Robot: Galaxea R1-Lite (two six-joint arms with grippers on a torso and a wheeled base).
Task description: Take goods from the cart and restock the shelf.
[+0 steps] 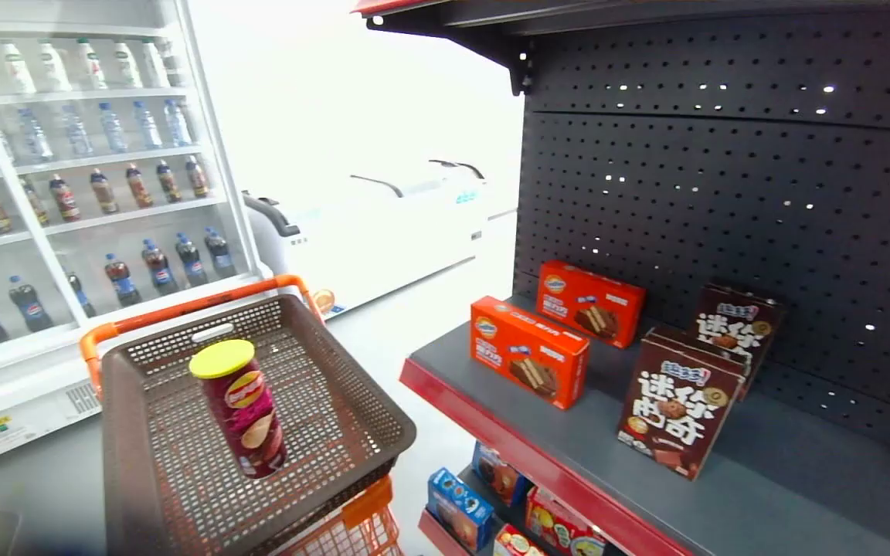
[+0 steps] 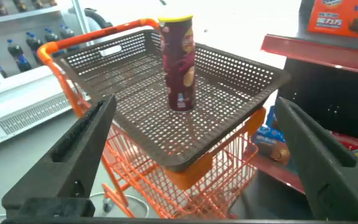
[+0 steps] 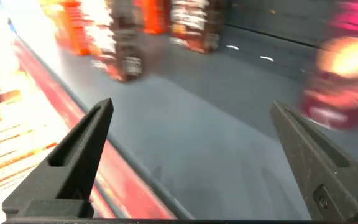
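Head view: one can (image 1: 240, 409) with a yellow lid stands upright, alone in the brown mesh basket (image 1: 337, 401) on top of the orange cart (image 1: 182, 309). The cart is just beside the red-edged shelf (image 1: 762, 479).

From the left wrist, the left gripper (image 2: 193, 101) hangs above the near side of the basket with its jaws wide apart and nothing between them. The can (image 2: 179, 62) is farther off toward the middle of the basket (image 2: 241, 68). It is in line with the gap between the jaws but well apart from both.

From the right wrist, the right gripper (image 3: 191, 104) is over the bare grey board of the shelf (image 3: 216, 143), its jaws likewise spread and holding nothing. A red-pink shape (image 3: 347, 74) sits on the board near one jaw, too smeared to name.

On the shelf there are four boxes in two pairs:
- Two orange boxes, one (image 1: 528, 351) near the front edge and one (image 1: 589, 303) behind it.
- Two brown boxes, one (image 1: 681, 401) in front and one (image 1: 738, 328) close to the pegboard back.

All four stand upright, each pair one behind the other and the two pairs apart from each other. On the lower shelf, a blue box (image 1: 459, 510) stands beside a few other packs, which are only partly visible.

Behind the cart is a glass-fronted cooler (image 1: 66, 193) with rows of bottles
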